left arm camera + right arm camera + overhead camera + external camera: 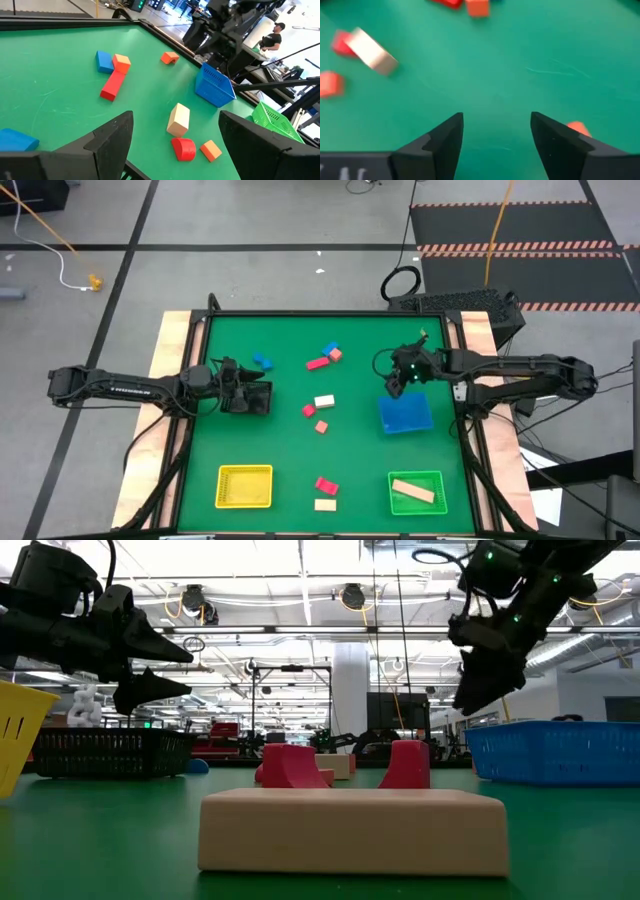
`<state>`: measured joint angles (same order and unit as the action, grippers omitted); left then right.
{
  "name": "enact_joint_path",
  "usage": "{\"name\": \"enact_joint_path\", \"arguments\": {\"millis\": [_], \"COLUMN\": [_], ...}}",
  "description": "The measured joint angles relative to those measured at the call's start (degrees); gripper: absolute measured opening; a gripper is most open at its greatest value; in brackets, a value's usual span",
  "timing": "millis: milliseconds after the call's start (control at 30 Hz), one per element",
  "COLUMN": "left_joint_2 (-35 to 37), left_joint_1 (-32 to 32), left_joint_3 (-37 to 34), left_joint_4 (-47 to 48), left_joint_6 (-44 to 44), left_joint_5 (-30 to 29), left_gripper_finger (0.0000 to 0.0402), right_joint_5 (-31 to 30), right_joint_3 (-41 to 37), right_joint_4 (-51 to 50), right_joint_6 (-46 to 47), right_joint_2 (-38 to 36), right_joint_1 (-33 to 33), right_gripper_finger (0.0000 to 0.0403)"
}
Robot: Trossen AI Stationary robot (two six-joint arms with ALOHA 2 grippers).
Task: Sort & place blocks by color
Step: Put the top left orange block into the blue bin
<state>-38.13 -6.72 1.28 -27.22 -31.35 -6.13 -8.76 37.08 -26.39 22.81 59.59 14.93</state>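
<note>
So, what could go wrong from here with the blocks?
The right end effector hangs open close to the blue tray; descending, it might bump the rim. The blue block, salmon block and red bar lie clustered, so grasping one may push the others.

Blue block (17, 140) partly cut off behind left wrist. Salmon block (578, 128) half hidden by finger. Red block (449, 2) cropped at edge.

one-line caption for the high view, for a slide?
Both open claws, left and right, hover over the green table with loose blocks; one cream bar lies in the green tray.
</note>
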Motion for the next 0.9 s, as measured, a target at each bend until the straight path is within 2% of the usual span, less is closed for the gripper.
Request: {"name": "enact_joint_path", "arguments": {"millis": [300,467,667,900], "left_joint_2": [0.00,0.02,0.00,0.00], "left_joint_1": [0.00,0.00,0.00,0.00], "left_joint_3": [-0.01,-0.01,0.00,-0.02], "left_joint_4": [0.02,0.00,0.01,0.02], "left_joint_6": [0.00,0.00,0.00,0.00], "left_joint_5": [0.00,0.00,0.00,0.00], "left_gripper_finger": [0.0294,0.0294,0.0294,0.0294], "right_joint_5": [-0.60,-2.03,-1.94,-1.87], "right_joint_3": [-0.01,-0.02,-0.16,-5.10], "right_joint_4": [-7.37,-6.14,-5.95,-0.80], "right_joint_6": [-11.82,-16.19,-16.71,-19.43], "right_joint_2": [0.35,0.35,1.64,2.29], "right_joint_1": [6.04,7.74,9.53,10.28], "right_gripper_finger": [0.0220,0.0215,0.0215,0.0215]}}
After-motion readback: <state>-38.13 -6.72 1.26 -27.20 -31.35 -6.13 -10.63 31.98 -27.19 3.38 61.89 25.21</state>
